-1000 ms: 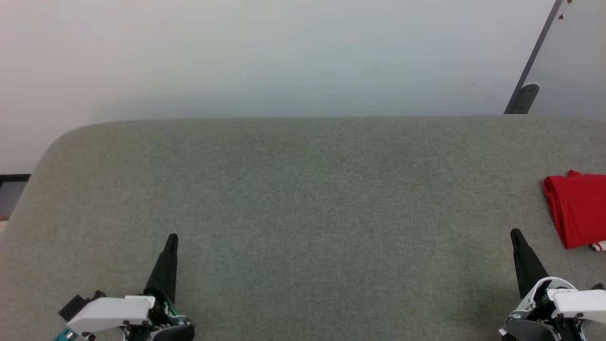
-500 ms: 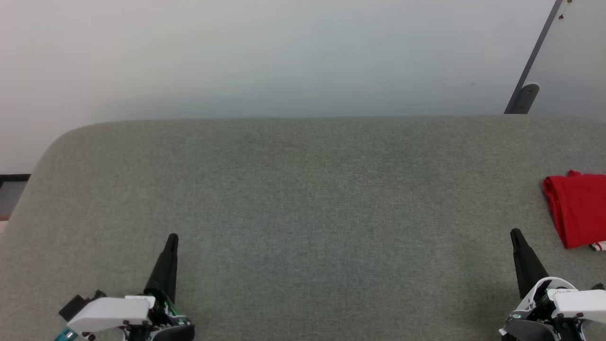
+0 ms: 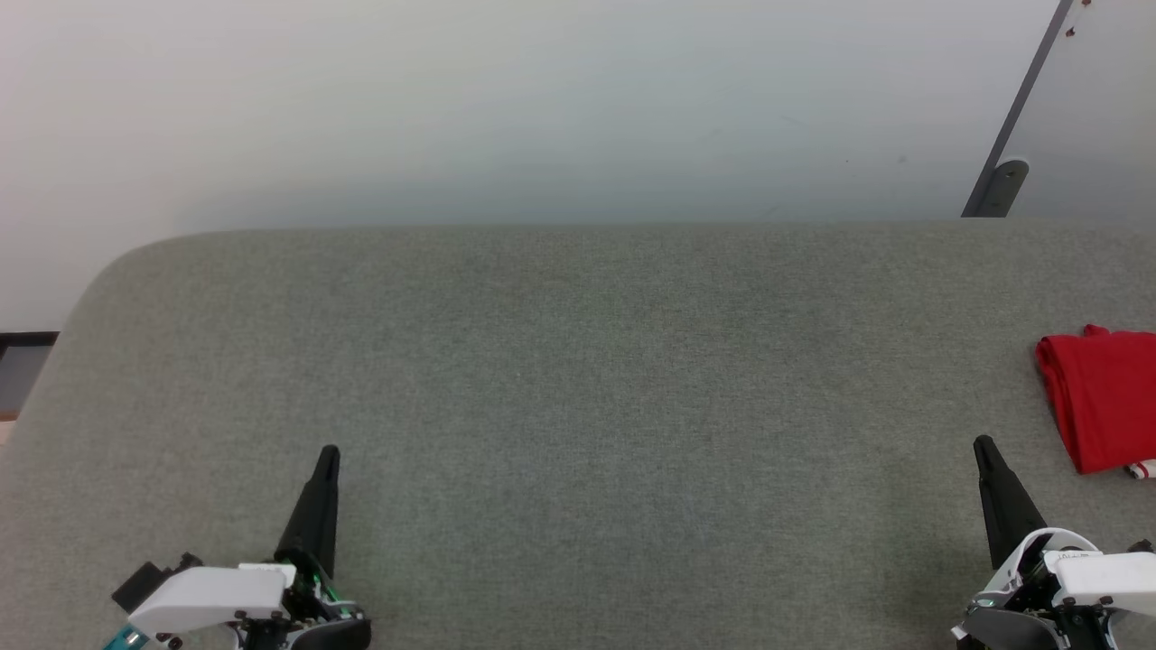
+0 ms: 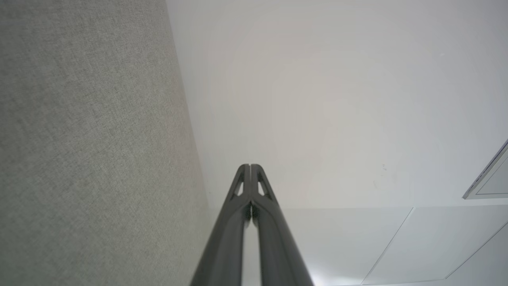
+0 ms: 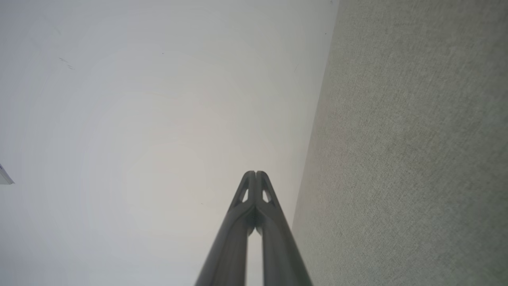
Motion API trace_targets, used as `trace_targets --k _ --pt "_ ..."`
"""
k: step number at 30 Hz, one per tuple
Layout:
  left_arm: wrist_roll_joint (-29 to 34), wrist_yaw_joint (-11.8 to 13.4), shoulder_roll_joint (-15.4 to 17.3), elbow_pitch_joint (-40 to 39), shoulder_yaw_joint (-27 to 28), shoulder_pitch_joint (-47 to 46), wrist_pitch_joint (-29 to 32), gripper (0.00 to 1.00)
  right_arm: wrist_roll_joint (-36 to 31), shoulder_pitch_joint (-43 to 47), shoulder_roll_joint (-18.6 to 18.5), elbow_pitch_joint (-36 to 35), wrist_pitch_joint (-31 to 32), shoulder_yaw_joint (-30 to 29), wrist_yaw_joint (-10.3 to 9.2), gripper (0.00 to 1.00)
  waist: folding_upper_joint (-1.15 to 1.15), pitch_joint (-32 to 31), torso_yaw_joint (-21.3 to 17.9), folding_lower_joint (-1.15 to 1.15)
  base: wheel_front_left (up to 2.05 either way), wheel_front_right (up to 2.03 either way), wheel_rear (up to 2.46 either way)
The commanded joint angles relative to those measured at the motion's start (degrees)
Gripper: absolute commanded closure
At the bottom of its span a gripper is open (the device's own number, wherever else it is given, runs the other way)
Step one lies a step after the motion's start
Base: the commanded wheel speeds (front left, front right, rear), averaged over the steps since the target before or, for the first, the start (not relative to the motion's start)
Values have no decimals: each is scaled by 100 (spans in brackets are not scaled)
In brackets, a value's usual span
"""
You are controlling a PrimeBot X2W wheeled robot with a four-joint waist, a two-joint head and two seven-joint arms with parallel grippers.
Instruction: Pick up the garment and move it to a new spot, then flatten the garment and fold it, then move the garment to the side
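The red garment (image 3: 1104,397) lies folded at the far right edge of the grey fabric table (image 3: 578,379) in the head view, cut off by the picture's border, with a bit of striped trim at its lower corner. My right gripper (image 3: 983,446) is shut and empty, low at the right, a short way left of and nearer than the garment. At the lower left my left gripper (image 3: 330,453) is also shut and empty. Each wrist view shows its own fingertips pressed together: left gripper (image 4: 250,167), right gripper (image 5: 256,173).
A pale wall rises behind the table's far edge. A dark slanted bar with a grey foot (image 3: 1002,185) stands at the back right. The table's left corner is rounded, with the pale wall beyond it.
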Motion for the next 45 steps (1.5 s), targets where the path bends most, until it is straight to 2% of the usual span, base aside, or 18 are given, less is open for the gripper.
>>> trace_targets --k 1,45 --pt "22 0 -11 6 14 -58 6 100 22 -16 19 -2 11 4 -6 100 0 0 0 0 0 0 0" --pt "40 0 -22 7 31 -60 17 100 23 -16 18 -2 10 6 -6 100 0 0 0 0 0 0 0"
